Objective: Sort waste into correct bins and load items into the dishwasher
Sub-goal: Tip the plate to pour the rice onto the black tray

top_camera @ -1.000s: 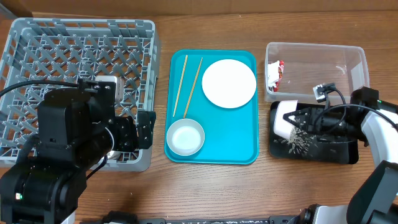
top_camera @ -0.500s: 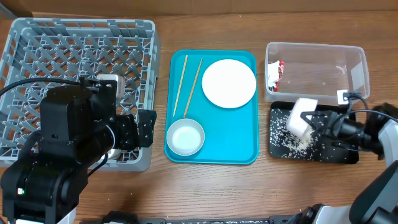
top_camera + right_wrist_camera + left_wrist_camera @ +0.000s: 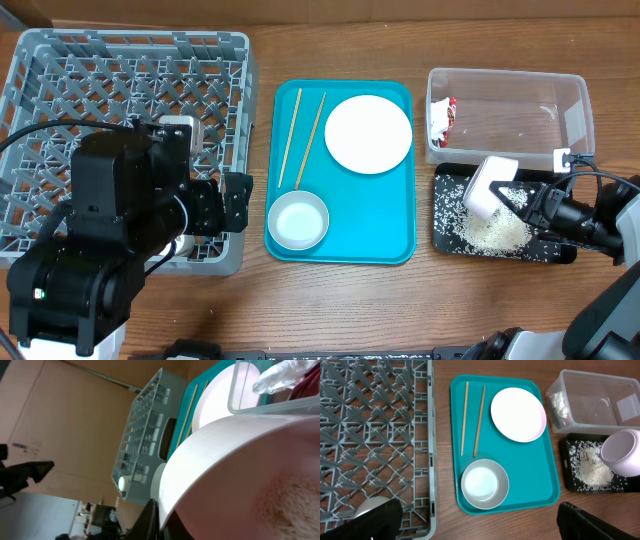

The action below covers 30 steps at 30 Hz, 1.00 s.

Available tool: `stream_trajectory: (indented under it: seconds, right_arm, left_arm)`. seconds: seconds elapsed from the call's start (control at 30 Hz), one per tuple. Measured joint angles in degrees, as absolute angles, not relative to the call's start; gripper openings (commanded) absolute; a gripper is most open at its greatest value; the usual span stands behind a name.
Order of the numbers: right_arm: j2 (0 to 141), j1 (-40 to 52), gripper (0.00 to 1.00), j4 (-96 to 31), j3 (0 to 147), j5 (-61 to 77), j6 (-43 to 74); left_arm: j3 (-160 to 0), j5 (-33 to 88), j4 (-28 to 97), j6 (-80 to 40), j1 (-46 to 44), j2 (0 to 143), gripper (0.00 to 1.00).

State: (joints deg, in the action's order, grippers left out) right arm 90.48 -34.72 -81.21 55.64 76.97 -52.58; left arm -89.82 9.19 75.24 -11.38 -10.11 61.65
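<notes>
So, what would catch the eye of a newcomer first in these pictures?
The right pincer holds a white dish tilted over the black tray, where a heap of rice lies. In the middle, a teal tray carries a round white plate; a big grey rack fills the left.

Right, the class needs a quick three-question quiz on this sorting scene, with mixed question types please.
1. What lies in the clear tub?
2. True or false: both chopsticks lie on the teal tray.
3. The right gripper holds the small white dish tilted over which? A clear tub, B black tray, C teal tray.

Key: 1 the red-and-white wrapper; 2 true; 3 B.
</notes>
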Motion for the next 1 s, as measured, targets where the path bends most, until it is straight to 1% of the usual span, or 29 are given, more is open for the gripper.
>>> stream_trajectory:
  seconds: [0.13, 0.2, 0.27, 0.37, 0.47, 0.53, 0.77, 0.93, 1.0]
  right_arm:
    - [90.50, -34.65, 0.04, -78.91, 55.61, 77.56, -53.08]
    - [90.50, -34.48, 0.04, -80.95, 55.61, 78.52, -52.82]
    - [90.50, -33.82, 0.04, -83.90, 55.55, 79.24, -54.98]
    - [90.59, -32.71, 0.04, -81.84, 55.48, 79.53, -54.26]
    - [90.59, -32.16, 0.04, -85.58, 55.48, 80.38, -55.59]
    - [90.59, -31.59, 0.04, -83.83, 55.48, 80.34, -56.45]
    - [90.59, -31.66, 0.04, -80.20, 55.48, 80.16, -53.08]
    - [90.56, -31.79, 0.04, -81.56, 55.48, 80.05, -52.80]
    - [90.56, -31.79, 0.04, -84.36, 55.48, 80.25, -52.82]
  left_arm:
    - [-89.82, 9.19, 75.24, -11.38, -10.11, 62.17, 1.00]
    - [-89.82, 9.19, 75.24, -11.38, -10.11, 62.41, 1.00]
    - [-89.82, 9.21, 75.24, -11.38, -10.11, 62.74, 1.00]
    - [-89.82, 9.19, 75.24, -11.38, -10.11, 63.31, 1.00]
    - [-89.82, 9.19, 75.24, -11.38, -10.11, 63.94, 1.00]
    - [-89.82, 9.19, 75.22, -11.38, -10.11, 64.40, 1.00]
    - [-89.82, 9.19, 75.24, -11.38, -10.11, 66.30, 1.00]
    - [-89.82, 9.21, 75.22, -11.38, -10.11, 68.07, 1.00]
    - [-89.82, 9.19, 75.22, -11.38, -10.11, 68.82, 1.00]
